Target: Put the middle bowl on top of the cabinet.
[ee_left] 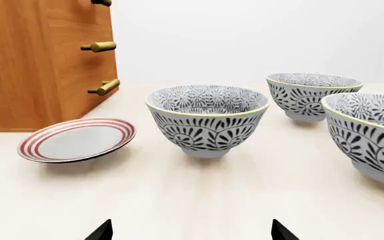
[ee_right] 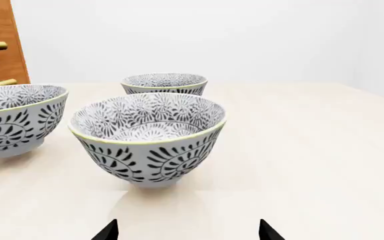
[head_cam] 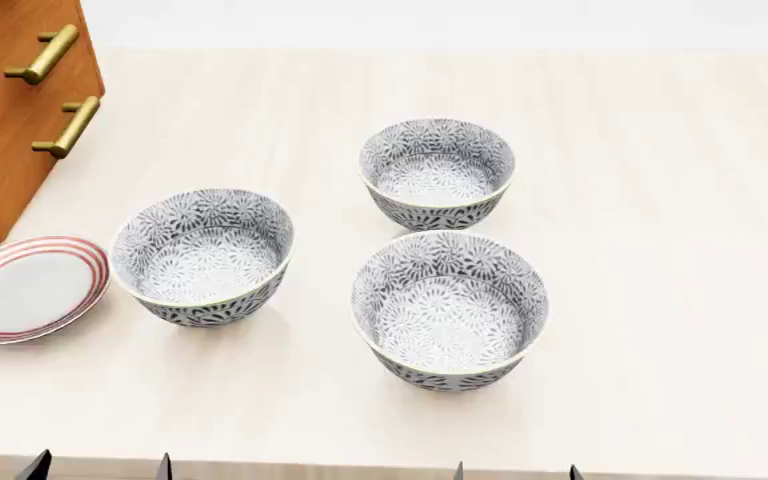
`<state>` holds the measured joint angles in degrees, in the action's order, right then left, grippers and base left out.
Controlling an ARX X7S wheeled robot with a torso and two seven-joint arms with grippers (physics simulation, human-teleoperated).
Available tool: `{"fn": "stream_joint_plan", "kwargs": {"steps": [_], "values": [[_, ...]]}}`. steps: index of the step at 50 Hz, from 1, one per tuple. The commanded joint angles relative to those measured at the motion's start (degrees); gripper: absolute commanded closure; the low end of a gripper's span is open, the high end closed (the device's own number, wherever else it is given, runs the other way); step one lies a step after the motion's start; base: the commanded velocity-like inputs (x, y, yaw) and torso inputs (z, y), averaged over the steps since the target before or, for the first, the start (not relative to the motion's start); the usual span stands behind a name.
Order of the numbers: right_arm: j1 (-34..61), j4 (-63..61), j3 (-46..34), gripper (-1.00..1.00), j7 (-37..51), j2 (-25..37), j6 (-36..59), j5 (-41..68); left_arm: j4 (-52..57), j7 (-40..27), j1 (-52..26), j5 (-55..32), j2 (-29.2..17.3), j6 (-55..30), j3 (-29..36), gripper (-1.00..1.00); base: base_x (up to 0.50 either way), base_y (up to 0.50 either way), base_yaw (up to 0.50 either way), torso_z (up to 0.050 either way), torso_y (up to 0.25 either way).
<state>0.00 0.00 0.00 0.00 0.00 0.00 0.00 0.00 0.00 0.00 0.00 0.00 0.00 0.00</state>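
Left gripper (ee_left: 191, 232) spread, right gripper (ee_right: 186, 231) spread (both empty) | bowls x3, middle bowl (head_cam: 438, 174) | plate (head_cam: 24, 288) x1 | cabinet (head_cam: 11, 110) x1

Bright, even, diffuse light; no clear source. Soft faint shadows under the bowls (ee_left: 207, 120) and plate (ee_left: 77, 139) on the pale table (head_cam: 651, 180). No glare or hot spots. All three views sharp, no blur, no visible edge distortion. Background flat white.
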Motion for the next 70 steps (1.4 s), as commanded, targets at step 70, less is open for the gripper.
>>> {"fn": "stream_joint_plan", "kwargs": {"steps": [70], "values": [[-30.87,-44.80,15.35,-1.00,22.48,6.35,-10.01,2.04,40.87,-14.44,4.34,-9.28,-7.21,-15.96,0.83,-1.00,0.00,0.15,0.00,0.000,0.000]]}}
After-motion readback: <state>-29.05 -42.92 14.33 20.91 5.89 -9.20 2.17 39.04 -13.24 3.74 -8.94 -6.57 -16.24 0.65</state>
